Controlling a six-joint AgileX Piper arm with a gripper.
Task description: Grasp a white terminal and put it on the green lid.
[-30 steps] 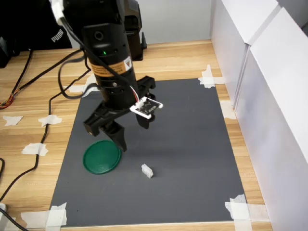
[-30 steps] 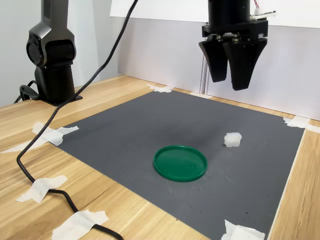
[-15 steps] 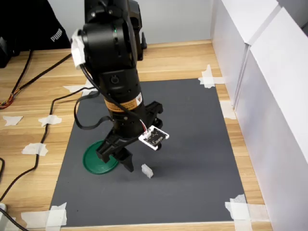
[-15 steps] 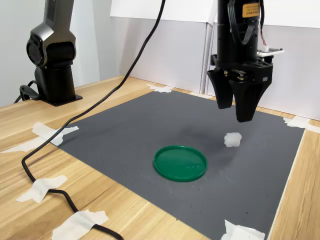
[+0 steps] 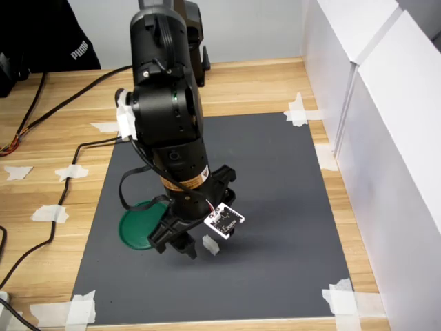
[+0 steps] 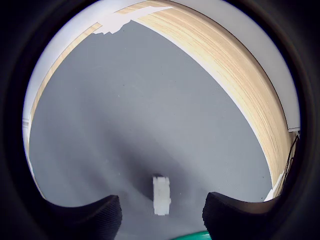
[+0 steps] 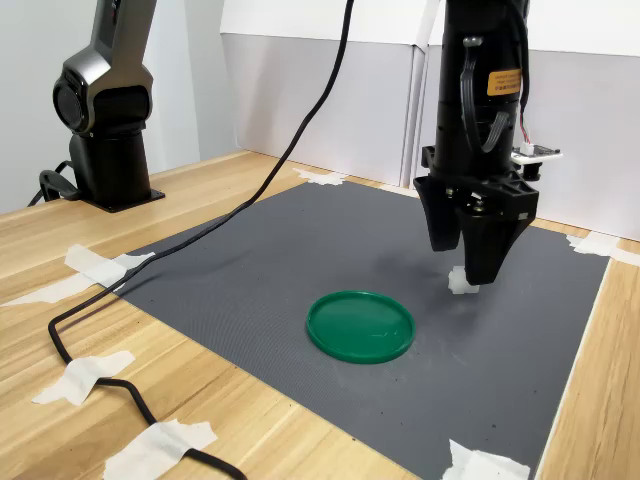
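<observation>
In the first exterior view, the gripper (image 5: pixel 180 246) hangs low over the grey mat (image 5: pixel 275 207), fingers apart, holding nothing; the terminal (image 5: pixel 211 245) lies on the mat just beside its tips, with the lid (image 5: pixel 138 227) near on the first exterior view's left.

In the wrist view, the terminal (image 6: pixel 161 195) lies between the two spread fingers (image 6: pixel 90 216), untouched.

In the second exterior view, the gripper (image 7: pixel 465 265) partly hides the terminal (image 7: pixel 458 285); the lid (image 7: pixel 360 326) lies flat nearby.
</observation>
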